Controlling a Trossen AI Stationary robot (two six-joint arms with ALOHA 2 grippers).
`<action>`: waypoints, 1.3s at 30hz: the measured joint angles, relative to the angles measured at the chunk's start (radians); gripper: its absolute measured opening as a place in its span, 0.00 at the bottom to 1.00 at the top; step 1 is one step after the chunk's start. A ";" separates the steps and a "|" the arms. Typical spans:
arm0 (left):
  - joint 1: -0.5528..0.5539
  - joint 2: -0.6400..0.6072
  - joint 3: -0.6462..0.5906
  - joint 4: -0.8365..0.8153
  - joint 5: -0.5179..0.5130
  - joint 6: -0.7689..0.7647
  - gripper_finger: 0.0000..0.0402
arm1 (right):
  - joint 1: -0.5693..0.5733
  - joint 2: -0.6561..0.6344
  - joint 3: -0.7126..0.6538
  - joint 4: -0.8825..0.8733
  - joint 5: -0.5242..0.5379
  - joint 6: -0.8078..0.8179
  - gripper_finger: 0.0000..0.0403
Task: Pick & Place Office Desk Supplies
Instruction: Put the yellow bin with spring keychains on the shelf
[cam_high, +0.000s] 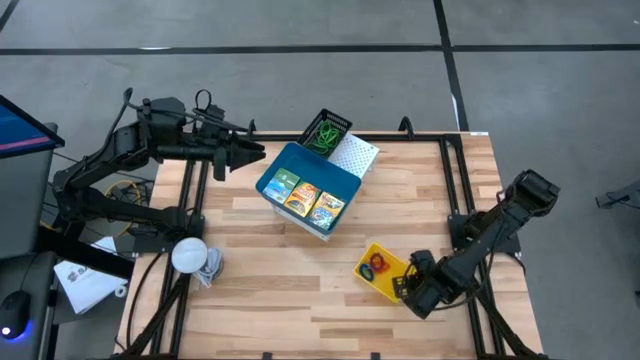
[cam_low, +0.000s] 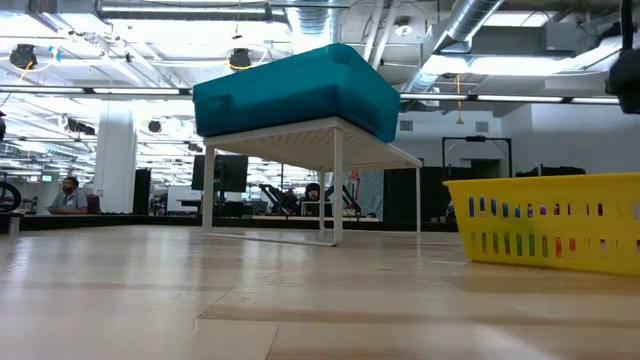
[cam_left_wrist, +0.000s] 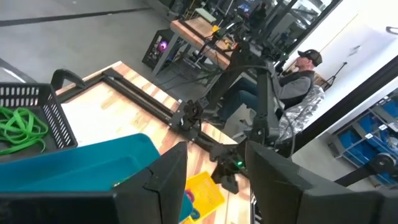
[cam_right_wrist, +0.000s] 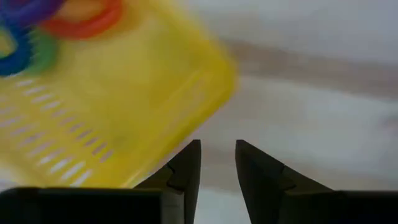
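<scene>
- We see the right gripper low over the table's near right part, just beside the yellow tray; in the right wrist view its two dark fingers stand a little apart with nothing between them, and the tray's corner lies just ahead of the tips, not between them.
- We see rubber-band loops inside the yellow tray: orange, purple, blue and green, piled at one end. The tray is a small slotted rectangle lying flat on the wood.
- We find the left gripper held above the table's far left edge, pointing at the blue tray; its fingers stand apart and hold nothing.
- The blue tray sits mid-table on a white mesh stand, and three crayon packs lie side by side in it.
- Behind it, at the far edge, the black tray holds green loops.
- A white round object rests near the table's left edge.
- A person sits beyond the table.
</scene>
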 joint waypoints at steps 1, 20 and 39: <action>0.000 0.000 0.000 0.007 0.000 0.000 0.40 | 0.000 0.000 -0.007 -0.011 0.000 -0.003 0.24; 0.000 0.000 0.000 0.042 0.004 -0.018 0.40 | -0.220 -0.001 -0.070 -0.070 0.210 -0.074 0.24; 0.000 0.000 0.000 0.043 0.000 0.003 0.40 | -0.215 -0.144 -0.068 0.071 0.203 -0.041 0.24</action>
